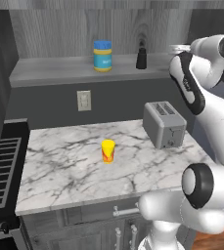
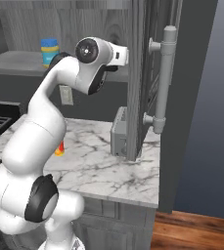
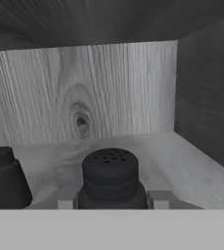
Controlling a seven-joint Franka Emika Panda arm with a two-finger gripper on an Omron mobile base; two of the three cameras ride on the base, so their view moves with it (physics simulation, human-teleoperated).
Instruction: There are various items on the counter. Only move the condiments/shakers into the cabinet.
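End effector (image 3: 111,199): inside the cabinet, jaws clamped on a black shaker (image 3: 111,179), one finger tip either side of its body.
Held shaker: upright, long axis vertical, perforated cap toward the camera top; dead centre between the tips. Base hidden, so cannot tell if it rests on the shelf (image 3: 182,161) or hangs just above.
Second shaker (image 3: 5,178): standing on the same shelf, just beside the held one, apart from it; seen also in the left base view (image 1: 142,57).
Blue-lidded jar (image 1: 102,55): upright on the shelf, well apart from the standing shaker, farther from the hand.
Back wall (image 3: 79,93): wood-grain, beyond both shakers, free shelf between.
Tabletop (image 1: 69,166): yellow and orange cup (image 1: 107,151) and toaster (image 1: 164,124) remain; neither belongs in the cabinet.
Judgement: last condiment, at the setting-down step; release calls for straight-back withdrawal away from the neighbouring shaker.
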